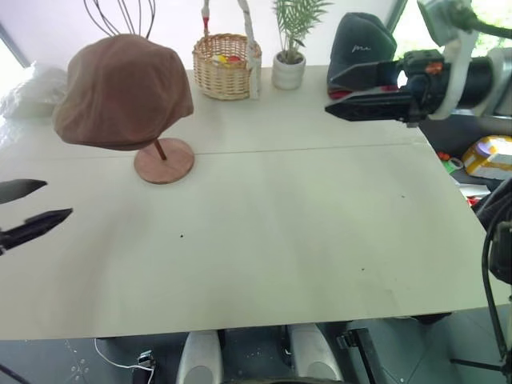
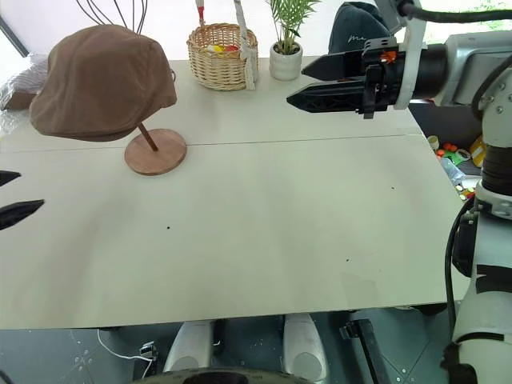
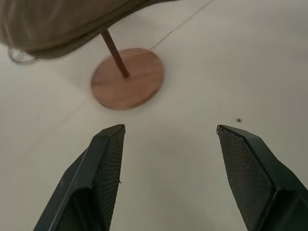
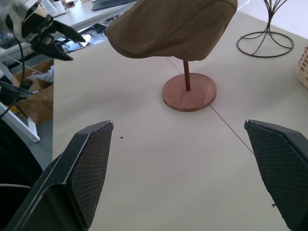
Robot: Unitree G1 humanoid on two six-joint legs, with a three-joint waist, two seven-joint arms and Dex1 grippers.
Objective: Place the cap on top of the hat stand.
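The brown cap (image 1: pixel 122 90) rests on top of the wooden hat stand, whose thin slanted rod (image 1: pixel 159 150) and round base (image 1: pixel 164 161) show beneath it at the table's back left. The cap hides the stand's top. My left gripper (image 1: pixel 32 206) hangs open at the table's left edge, in front of the stand and apart from it, with nothing between its fingers. My right gripper (image 1: pixel 358 92) is raised over the back right of the table, pointing left, open and empty. In the right wrist view the cap (image 4: pixel 171 26) and base (image 4: pixel 189 92) lie ahead.
A wicker basket (image 1: pixel 226 66) and a small potted plant (image 1: pixel 290 56) stand at the back of the table (image 1: pixel 280 240). A black wire stand (image 1: pixel 120 16) rises behind the cap. A dark cap (image 1: pixel 360 44) sits at the back right, behind my right gripper.
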